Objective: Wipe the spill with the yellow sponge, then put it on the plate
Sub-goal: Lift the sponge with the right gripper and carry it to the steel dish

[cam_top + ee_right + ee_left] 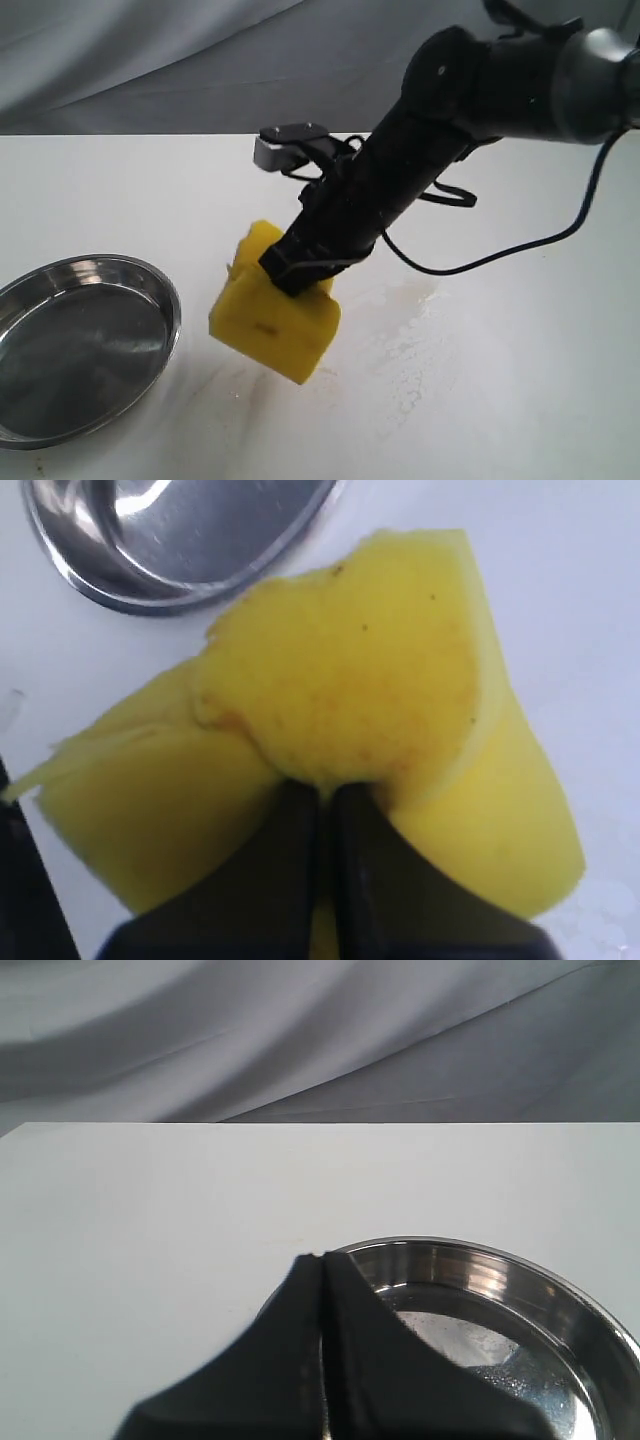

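Observation:
The yellow sponge (275,318) hangs tilted just above the white table, pinched and bulging between the fingers of my right gripper (298,270), which is shut on it. In the right wrist view the sponge (350,700) shows brownish stains above the gripper (325,792). Pale brownish smears of the spill (400,330) spread on the table right of the sponge. The steel plate (160,290) lies at the left, a little apart from the sponge; its rim (130,590) shows beyond the sponge. My left gripper (322,1258) is shut with nothing in it, held back short of the plate (560,1290).
A grey cloth (150,60) hangs behind the table's far edge. A black cable (520,245) trails from the right arm (450,110) over the table at the right. The left arm does not show in the exterior view.

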Robot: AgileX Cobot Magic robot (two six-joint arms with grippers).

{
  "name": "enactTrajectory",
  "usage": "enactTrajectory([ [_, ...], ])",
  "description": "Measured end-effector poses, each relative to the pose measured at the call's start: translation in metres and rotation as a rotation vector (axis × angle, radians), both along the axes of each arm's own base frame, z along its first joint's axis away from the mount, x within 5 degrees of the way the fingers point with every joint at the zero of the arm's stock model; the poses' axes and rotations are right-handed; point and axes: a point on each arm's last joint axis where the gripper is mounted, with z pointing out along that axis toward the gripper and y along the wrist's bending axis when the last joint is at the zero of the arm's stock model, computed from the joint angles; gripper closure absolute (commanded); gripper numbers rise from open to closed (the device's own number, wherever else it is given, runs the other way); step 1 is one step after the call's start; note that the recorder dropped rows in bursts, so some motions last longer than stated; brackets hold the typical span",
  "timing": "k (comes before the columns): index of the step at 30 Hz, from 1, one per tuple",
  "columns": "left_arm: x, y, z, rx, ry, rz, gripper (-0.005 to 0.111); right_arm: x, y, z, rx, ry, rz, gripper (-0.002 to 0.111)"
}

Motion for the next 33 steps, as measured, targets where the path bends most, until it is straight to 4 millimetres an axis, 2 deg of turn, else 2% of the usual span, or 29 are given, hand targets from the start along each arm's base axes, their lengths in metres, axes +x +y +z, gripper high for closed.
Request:
enactTrajectory([
  [4, 0.0, 0.0, 0.0, 0.0, 0.0, 0.0, 0.107, -0.007, 0.005, 0.027, 0.139, -0.036, 0.026, 0.108],
  [8, 0.0, 0.0, 0.0, 0.0, 0.0, 0.0, 0.107, -0.015, 0.022, 0.035, 0.259, -0.066, 0.075, 0.108],
  [15, 0.0, 0.0, 0.0, 0.0, 0.0, 0.0, 0.107, -0.032, 0.065, 0.019, 0.249, -0.177, 0.154, 0.108],
  [18, 0.0, 0.0, 0.0, 0.0, 0.0, 0.0, 0.107, -0.032, 0.085, 0.013, 0.218, -0.195, 0.191, 0.108],
  [22, 0.0, 0.0, 0.0, 0.0, 0.0, 0.0, 0.107, -0.021, 0.114, 0.011, 0.136, -0.243, 0.206, 0.108],
  [25, 0.0, 0.0, 0.0, 0.0, 0.0, 0.0, 0.107, -0.008, 0.129, 0.006, 0.015, -0.285, 0.222, 0.108],
  [27, 0.0, 0.0, 0.0, 0.0, 0.0, 0.0, 0.107, 0.004, 0.141, -0.005, -0.102, -0.301, 0.23, 0.108],
  [30, 0.0, 0.0, 0.0, 0.0, 0.0, 0.0, 0.107, 0.014, 0.151, -0.015, -0.131, -0.291, 0.223, 0.108],
  [33, 0.0, 0.0, 0.0, 0.0, 0.0, 0.0, 0.107, 0.021, 0.17, -0.027, -0.109, -0.302, 0.223, 0.108],
])
